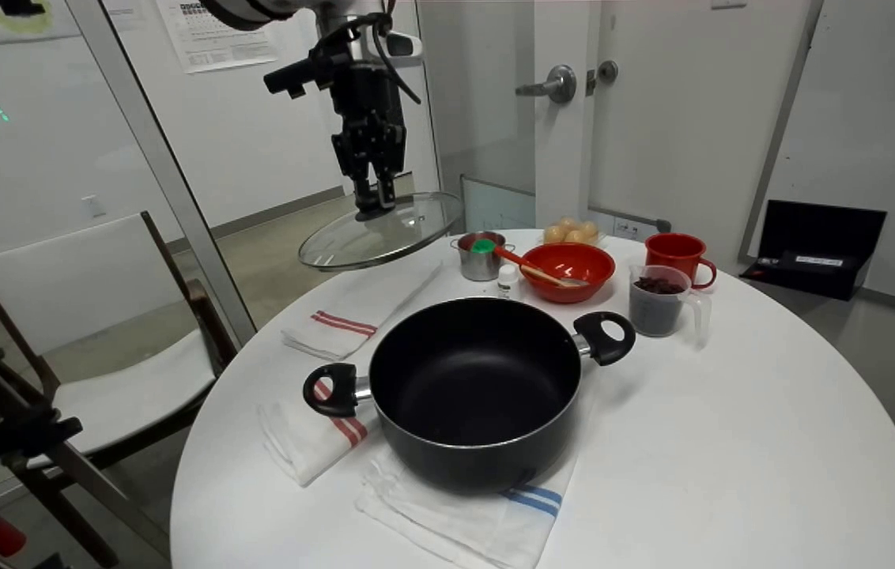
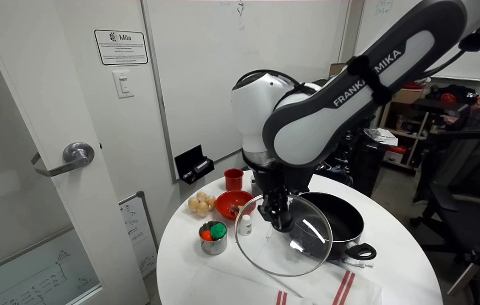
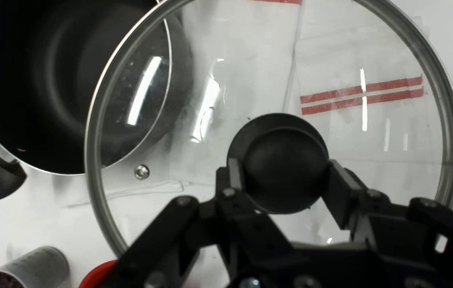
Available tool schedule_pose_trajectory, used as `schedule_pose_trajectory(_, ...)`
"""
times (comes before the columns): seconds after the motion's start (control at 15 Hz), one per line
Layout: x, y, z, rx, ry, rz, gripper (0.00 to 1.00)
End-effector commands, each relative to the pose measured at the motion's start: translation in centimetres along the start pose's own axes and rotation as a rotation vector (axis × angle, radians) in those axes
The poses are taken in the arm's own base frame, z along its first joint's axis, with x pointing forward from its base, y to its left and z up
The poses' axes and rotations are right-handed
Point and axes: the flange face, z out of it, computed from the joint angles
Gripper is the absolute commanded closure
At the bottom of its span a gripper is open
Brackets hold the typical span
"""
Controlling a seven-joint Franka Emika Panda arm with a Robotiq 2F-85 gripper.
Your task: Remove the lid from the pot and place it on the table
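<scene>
- Black jointed tool (image 1: 375,202), part-spread, gripped the round, metal-rimmed glass lid (image 1: 400,233) by its dark knob (image 3: 284,160)!
- Wide black pot (image 1: 475,387) gaped; round white bench (image 1: 756,442) left room to its edge.

In an exterior view, a white chair (image 1: 100,288) stands below and to the left of the claw (image 1: 376,197), near a slanting metal post (image 1: 156,158), while a white wall (image 1: 273,142) with a printed sheet (image 1: 214,35) rises behind the claw over beige floor (image 1: 266,261), and a white door (image 1: 566,166) with a metal handle (image 1: 560,84) is to the claw's right. In an exterior view, a whiteboard (image 2: 210,76) spreads above and behind the claw, with a light switch (image 2: 124,84) and a framed sign (image 2: 121,47) on a pale wall (image 2: 132,127) to the claw's upper left, and a cluttered shelf (image 2: 407,134) and a black chair (image 2: 458,226) well to its right.
</scene>
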Motion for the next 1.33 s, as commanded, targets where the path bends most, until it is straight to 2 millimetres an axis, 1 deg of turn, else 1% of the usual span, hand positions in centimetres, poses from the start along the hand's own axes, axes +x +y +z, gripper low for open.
schedule_pose_trajectory(0.0,1.6,-2.8,0.7,-0.006,-0.009,-0.066,0.75)
schedule_pose_trajectory(0.2,2.6,-4.2,2.9,0.021,-0.022,-0.096,0.75)
schedule_pose_trajectory(0.6,3.8,-5.6,8.0,0.063,-0.078,-0.162,0.75)
schedule_pose_trajectory(0.8,3.9,-6.7,10.2,0.061,-0.107,-0.206,0.75)
schedule_pose_trajectory(1.0,3.8,-7.6,12.0,0.063,-0.134,-0.233,0.75)
schedule_pose_trajectory(1.27,3.8,-8.1,14.1,0.071,-0.153,-0.241,0.75)
